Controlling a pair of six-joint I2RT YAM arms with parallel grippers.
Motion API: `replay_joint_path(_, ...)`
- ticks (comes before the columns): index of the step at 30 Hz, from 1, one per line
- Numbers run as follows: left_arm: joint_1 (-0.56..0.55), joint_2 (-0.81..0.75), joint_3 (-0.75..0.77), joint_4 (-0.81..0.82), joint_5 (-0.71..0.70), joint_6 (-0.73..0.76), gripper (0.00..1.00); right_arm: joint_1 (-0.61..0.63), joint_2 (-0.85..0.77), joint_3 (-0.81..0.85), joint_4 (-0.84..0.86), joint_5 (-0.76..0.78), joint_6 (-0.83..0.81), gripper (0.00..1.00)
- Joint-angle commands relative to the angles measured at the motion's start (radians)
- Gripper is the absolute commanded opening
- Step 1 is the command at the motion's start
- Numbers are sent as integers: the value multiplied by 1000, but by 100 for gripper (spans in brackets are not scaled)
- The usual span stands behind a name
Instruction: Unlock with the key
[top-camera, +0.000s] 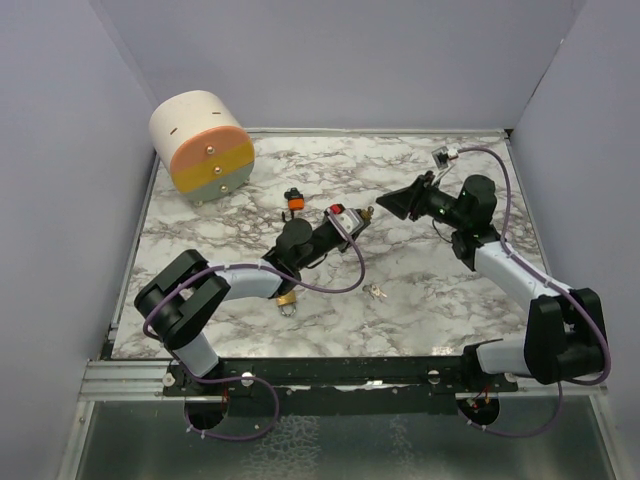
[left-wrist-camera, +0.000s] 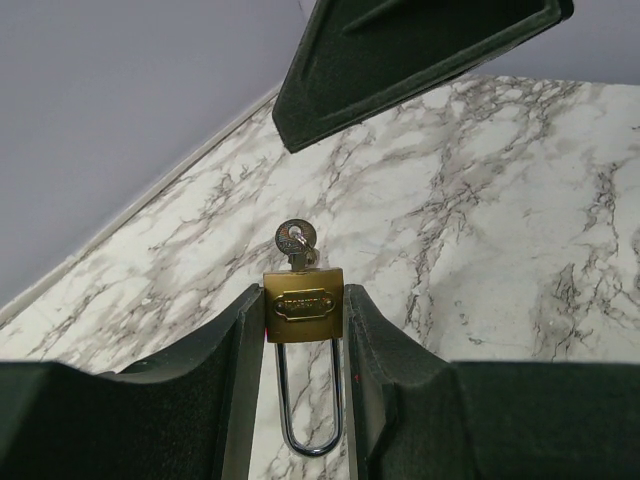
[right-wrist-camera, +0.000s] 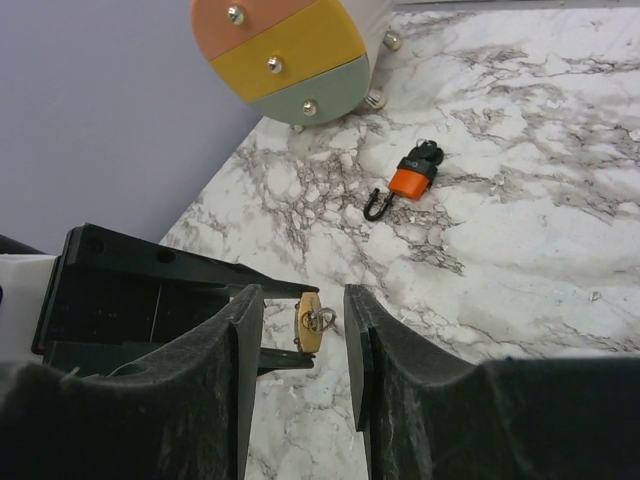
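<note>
My left gripper (left-wrist-camera: 303, 340) is shut on a brass padlock (left-wrist-camera: 304, 305), gripping its body from both sides. The steel shackle (left-wrist-camera: 310, 425) points back toward the wrist. A key (left-wrist-camera: 296, 243) with a ring sits in the keyhole at the padlock's far end. In the top view the left gripper (top-camera: 345, 218) holds the padlock (top-camera: 365, 213) at mid table. My right gripper (top-camera: 395, 200) is open and faces it closely. In the right wrist view the padlock's key end (right-wrist-camera: 311, 322) lies between the open fingers (right-wrist-camera: 240, 340), not touched.
An orange padlock (top-camera: 294, 203) lies behind the left gripper and also shows in the right wrist view (right-wrist-camera: 410, 182). A second brass padlock (top-camera: 287, 300) and loose keys (top-camera: 377, 291) lie near the front. A cylinder with a pink, yellow and grey face (top-camera: 200, 145) stands at back left.
</note>
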Motion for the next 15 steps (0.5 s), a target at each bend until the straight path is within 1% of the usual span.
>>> replay_joint_path(1,-15,-27,47,12,30,-15,0,0,27,-11,61,-56,5,37)
replay_joint_path(11,-26,-23,66,0,37,-11,0,1,58,-22,65,-72,-1,30)
replay_joint_path(15,-28,-23,66,-2,38,-8,0,1,58,-22,65,-73,-1,23)
